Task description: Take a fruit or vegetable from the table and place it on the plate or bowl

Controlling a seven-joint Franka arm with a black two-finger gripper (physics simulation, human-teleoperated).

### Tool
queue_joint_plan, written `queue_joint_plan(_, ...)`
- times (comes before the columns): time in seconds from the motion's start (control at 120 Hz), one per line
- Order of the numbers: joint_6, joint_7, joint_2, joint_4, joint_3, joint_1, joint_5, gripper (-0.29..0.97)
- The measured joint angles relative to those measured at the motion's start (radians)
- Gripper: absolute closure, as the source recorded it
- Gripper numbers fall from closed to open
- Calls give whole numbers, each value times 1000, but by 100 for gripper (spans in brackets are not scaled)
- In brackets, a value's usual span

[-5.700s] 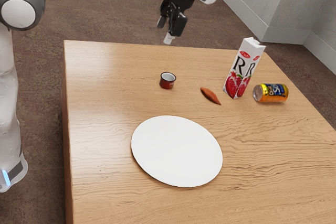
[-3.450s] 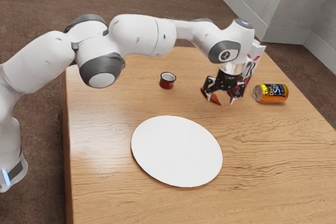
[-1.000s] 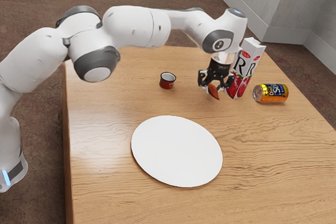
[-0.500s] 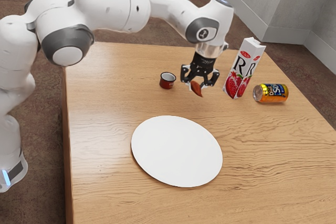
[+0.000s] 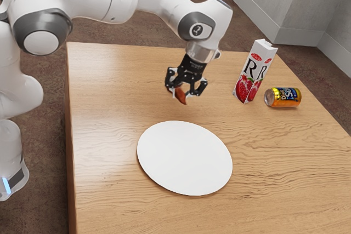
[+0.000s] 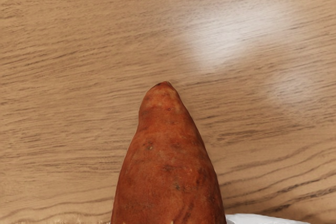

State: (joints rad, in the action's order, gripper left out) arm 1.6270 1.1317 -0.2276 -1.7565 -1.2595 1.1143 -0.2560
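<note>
Nearest the camera, in the lower centre of the exterior view, the flat round white plate [image 5: 184, 158] is lying on the light wooden table [image 5: 98, 135]. Nothing is resting on it.

Just beyond its far rim, the black two-finger gripper [image 5: 186, 89] is hanging above the table. Its fingers are clamping the orange-brown tapered sweet potato [image 5: 181, 97] from two sides, and the root's narrow end is pointing down. I am therefore carrying the sweet potato off the table, not yet over the plate. In the wrist view, the sweet potato [image 6: 168, 171] is tapering to a blunt tip over the wood grain, and a sliver of a whitish gripper fingertip is showing beside it.

I am judging the root to be stiff, fairly light and matt-skinned, so crushing seems unlikely. The taper is the risk: it could slide downward between the pads. The thicker mid-body is giving the safer hold.

Farther back, toward the exterior view's right, the upright red-and-white juice carton [image 5: 253, 71] and the yellow drink can [image 5: 282, 96], lying on its side, are standing well apart from the gripper.
</note>
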Motion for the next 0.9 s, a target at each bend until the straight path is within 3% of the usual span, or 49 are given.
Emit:
queue_joint_plan(0.175, -101, 2, 2, -41, -22, -11, 3, 52)
queue_joint_plan(0.275, -142, -2, 2, -28, 13, -80, 5, 52)
queue_joint_plan(0.308, -153, -5, 17, -22, 111, -191, 8, 52)
queue_joint_plan(0.417, -169, -12, 100, -15, 783, -870, 69, 52)
queue_joint_plan(0.45, -173, -14, 104, -12, 895, -987, 84, 52)
queue_joint_plan(0.483, -176, -16, 101, -8, 955, -1049, 95, 52)
queue_joint_plan(0.558, -182, -19, 122, -17, 1006, -1091, 114, 53)
queue_joint_plan(0.767, -118, -8, 394, -287, 1004, -1047, 165, 52)
queue_joint_plan(0.9, 13, -8, 422, -355, 1000, -1062, 203, 52)
